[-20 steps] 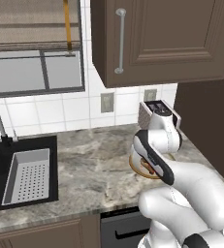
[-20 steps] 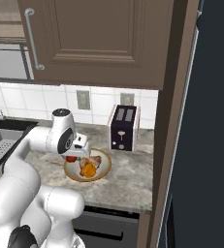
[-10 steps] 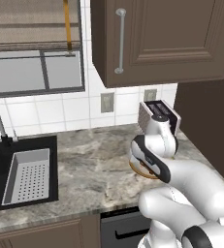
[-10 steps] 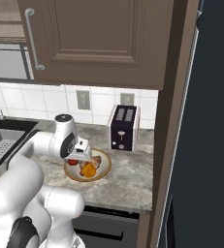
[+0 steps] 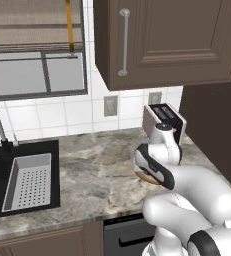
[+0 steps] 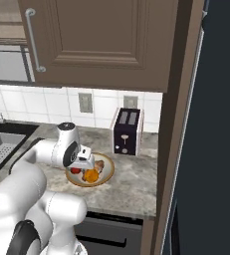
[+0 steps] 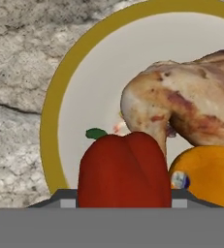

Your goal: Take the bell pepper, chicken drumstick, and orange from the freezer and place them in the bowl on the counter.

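The beige bowl with its tan-gold rim sits on the marbled counter in front of the toaster. In it lie the golden-brown chicken drumstick and the orange. The red bell pepper stands upright at the bowl's left side, close under the hand. My gripper is down over the bowl's left half, shut on the pepper, whose body hides the fingertips. From the right base view the bowl shows the pepper, orange and drumstick together. The freezer's dark side is at the right.
A black toaster stands just behind the bowl against the tiled wall. Brown wall cabinets hang overhead. The black sink with a grey basket lies to the left. Open counter stretches between sink and bowl.
The hand has sunk a little lower over the bowl with the pepper still in its grip. The bowl's contents and the base have not moved.
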Tool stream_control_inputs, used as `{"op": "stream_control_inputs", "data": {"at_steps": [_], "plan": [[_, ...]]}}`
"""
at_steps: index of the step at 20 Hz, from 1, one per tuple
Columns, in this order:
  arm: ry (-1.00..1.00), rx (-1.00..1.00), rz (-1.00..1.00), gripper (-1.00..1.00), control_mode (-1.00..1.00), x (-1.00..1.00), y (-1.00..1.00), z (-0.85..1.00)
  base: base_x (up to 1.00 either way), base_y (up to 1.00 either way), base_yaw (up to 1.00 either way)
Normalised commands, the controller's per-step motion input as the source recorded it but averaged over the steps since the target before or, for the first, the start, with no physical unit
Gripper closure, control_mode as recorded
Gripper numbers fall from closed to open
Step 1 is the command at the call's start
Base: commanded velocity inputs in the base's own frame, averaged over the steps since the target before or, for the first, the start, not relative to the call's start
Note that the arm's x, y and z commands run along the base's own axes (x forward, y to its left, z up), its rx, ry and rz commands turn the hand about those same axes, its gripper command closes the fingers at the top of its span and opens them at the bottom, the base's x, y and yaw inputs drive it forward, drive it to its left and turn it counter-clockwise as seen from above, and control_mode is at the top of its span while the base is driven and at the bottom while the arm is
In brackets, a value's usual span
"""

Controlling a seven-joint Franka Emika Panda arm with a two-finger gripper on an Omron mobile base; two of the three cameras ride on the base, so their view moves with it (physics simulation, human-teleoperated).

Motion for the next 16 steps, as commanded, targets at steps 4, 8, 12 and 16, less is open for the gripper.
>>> {"op": "stream_control_inputs", "data": {"at_steps": [4,8,12,16], "plan": [[0.0,0.0,0.0,1.0,-1.0,0.03,0.0,-0.12,0.0,0.0,0.0],[0.0,0.0,0.0,1.0,-1.0,0.04,0.0,-0.08,0.0,0.0,0.0],[0.0,0.0,0.0,-1.0,-1.0,0.06,0.0,-0.06,0.0,0.0,0.0],[0.0,0.0,0.0,-1.0,-1.0,0.06,0.0,0.0,0.0,0.0,0.0]]}}
